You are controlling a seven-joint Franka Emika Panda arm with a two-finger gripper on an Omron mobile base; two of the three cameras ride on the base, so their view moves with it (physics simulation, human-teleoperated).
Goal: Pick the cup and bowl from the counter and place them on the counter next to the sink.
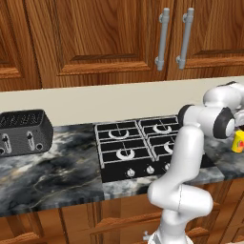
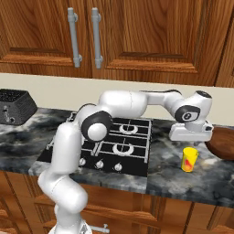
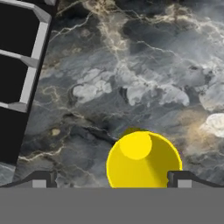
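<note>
While the gripper (image 2: 191, 137) hangs wide open and empty above it, the cup (image 2: 189, 159) stands near the counter (image 2: 173, 178) front edge, right of the stove (image 2: 116, 146); risk: an off-centre descent clips its rim and topples it; right base view alone shows the bowl (image 2: 221, 142) at the counter's right end

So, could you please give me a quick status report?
Pincer open, above the cup. Cup upright on the counter, not gripped. Bowl beside it, untouched. Nothing in the way.
</note>
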